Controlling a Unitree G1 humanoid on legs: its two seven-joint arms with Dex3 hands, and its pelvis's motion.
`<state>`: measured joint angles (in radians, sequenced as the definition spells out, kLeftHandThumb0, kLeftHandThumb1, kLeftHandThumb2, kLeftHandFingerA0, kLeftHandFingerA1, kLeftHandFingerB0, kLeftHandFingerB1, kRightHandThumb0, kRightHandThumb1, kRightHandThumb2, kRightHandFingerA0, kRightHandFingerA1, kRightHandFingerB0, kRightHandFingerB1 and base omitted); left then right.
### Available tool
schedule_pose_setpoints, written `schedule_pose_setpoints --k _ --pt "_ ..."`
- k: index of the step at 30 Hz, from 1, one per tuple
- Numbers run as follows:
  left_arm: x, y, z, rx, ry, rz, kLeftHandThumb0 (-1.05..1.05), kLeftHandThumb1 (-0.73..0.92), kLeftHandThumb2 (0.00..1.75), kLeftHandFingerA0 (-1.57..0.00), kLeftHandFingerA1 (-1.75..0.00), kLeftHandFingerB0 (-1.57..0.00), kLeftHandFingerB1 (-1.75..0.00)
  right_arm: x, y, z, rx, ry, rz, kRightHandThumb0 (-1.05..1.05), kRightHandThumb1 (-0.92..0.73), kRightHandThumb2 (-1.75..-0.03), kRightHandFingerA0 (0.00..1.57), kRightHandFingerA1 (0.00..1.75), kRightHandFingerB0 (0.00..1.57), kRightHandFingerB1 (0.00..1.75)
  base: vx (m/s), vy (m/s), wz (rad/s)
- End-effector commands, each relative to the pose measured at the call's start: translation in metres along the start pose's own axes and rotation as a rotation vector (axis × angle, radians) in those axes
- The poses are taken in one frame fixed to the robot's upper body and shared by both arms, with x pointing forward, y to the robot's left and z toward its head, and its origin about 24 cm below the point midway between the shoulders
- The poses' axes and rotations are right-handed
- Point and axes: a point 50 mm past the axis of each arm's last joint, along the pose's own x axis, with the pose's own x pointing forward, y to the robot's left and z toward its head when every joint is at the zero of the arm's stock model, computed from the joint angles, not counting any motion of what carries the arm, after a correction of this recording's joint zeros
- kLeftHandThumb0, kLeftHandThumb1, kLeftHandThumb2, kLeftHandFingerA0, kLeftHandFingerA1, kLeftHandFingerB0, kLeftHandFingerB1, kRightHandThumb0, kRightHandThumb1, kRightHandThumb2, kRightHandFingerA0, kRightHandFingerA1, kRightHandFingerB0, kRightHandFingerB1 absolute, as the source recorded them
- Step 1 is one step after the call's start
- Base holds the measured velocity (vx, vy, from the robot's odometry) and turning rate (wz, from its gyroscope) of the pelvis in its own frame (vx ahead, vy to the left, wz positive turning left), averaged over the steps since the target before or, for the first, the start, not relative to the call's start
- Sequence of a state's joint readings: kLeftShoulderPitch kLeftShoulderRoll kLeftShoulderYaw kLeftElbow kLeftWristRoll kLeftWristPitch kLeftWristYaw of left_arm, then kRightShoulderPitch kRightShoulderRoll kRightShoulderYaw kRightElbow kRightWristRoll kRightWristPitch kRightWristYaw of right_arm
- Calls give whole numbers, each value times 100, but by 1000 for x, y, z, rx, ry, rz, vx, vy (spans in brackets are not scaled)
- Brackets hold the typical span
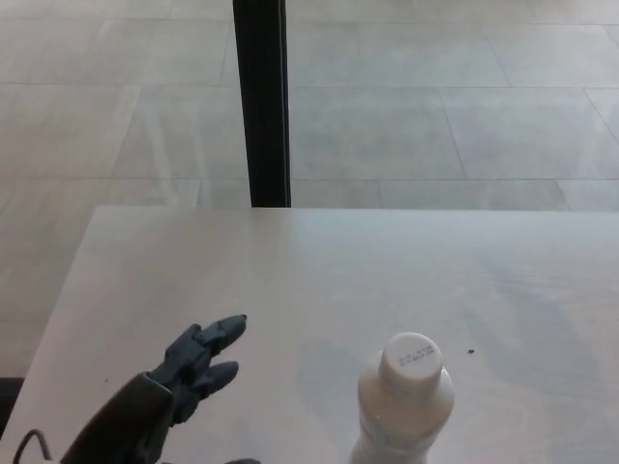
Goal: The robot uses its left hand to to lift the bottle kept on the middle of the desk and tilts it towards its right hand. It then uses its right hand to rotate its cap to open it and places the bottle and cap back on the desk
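A white bottle (402, 406) with a white screw cap (412, 358) stands upright on the pale desk (319, 280), near the picture's bottom edge; its lower part is cut off. My left hand (189, 365) comes in from the lower left over the desk, open, fingers spread and pointing toward the bottle. It is well to the left of the bottle and touches nothing. My right hand does not show.
A black vertical post (261, 101) rises beyond the desk's far edge, against a tiled floor. A small dark speck (471, 351) lies on the desk right of the cap. The desk's left edge runs close beside my left forearm.
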<state>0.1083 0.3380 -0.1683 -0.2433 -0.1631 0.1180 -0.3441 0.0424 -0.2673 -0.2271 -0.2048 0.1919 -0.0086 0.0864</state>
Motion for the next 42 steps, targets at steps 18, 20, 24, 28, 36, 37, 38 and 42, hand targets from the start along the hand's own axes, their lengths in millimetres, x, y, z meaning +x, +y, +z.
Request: schedule_pose_setpoints --k 18,20,24,28,36,37,38,42 --pt "25 -60 -17 139 127 38 -105 41 76 0 0 0 0 3 -2 1 88 18 -77 -88 -92 -69 38 67 32 42 0 0 0" --pt "29 -66 -18 150 120 61 -87 53 101 0 -29 0 -13 4 -1 2 93 17 -75 -87 -92 -69 38 68 32 42 0 0 0" --pt "33 -72 -18 146 120 80 -104 42 76 0 0 0 0 6 1 2 92 17 -82 -87 -92 -69 40 68 32 41 0 0 0" --pt "39 -79 -16 108 105 98 -105 39 74 0 0 0 0 8 2 2 90 6 -87 -86 -92 -69 40 71 33 43 0 0 0" --pt "47 -89 -8 46 60 117 -105 46 57 0 0 0 0 8 1 2 86 7 -99 -86 -92 -68 39 74 34 42 0 0 0" --pt "50 -91 -5 25 46 110 -104 47 56 0 0 0 0 8 1 1 77 10 -100 -87 -92 -69 39 75 33 42 0 0 0" --pt "51 -92 -3 21 40 108 -105 46 56 0 0 0 0 8 1 1 70 8 -102 -86 -92 -69 40 75 33 42 0 0 0" --pt "58 -96 4 0 -2 134 -104 46 56 0 -6 0 0 9 2 1 77 9 -101 -87 -92 -68 40 74 35 42 0 0 0"
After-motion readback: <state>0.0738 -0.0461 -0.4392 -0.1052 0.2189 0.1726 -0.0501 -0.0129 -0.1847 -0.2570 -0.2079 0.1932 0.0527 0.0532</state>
